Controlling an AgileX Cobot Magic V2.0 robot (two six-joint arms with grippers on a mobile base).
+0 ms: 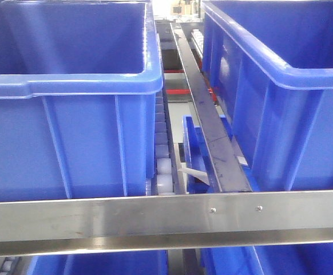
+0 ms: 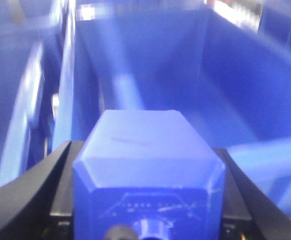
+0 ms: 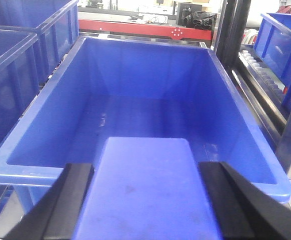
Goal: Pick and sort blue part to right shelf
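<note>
On the right shelf [image 1: 162,166]: two large blue bins [image 1: 69,143] side by side behind the front rail [image 1: 155,220]. Blue parts, count two. One blue part [image 2: 148,155] clamped between the left fingers [image 2: 35,195], over a blurred bin interior; second blue part [image 3: 145,195] clamped between the right fingers [image 3: 60,205], above an empty bin [image 3: 150,70].

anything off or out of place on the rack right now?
One thing: in the front view a narrow blue piece sits in the gap between the left bin and right bin, against the dark rail, with a white scrap poking out. Cannot tell what it is. Bins look intact, nothing spilled.
</note>
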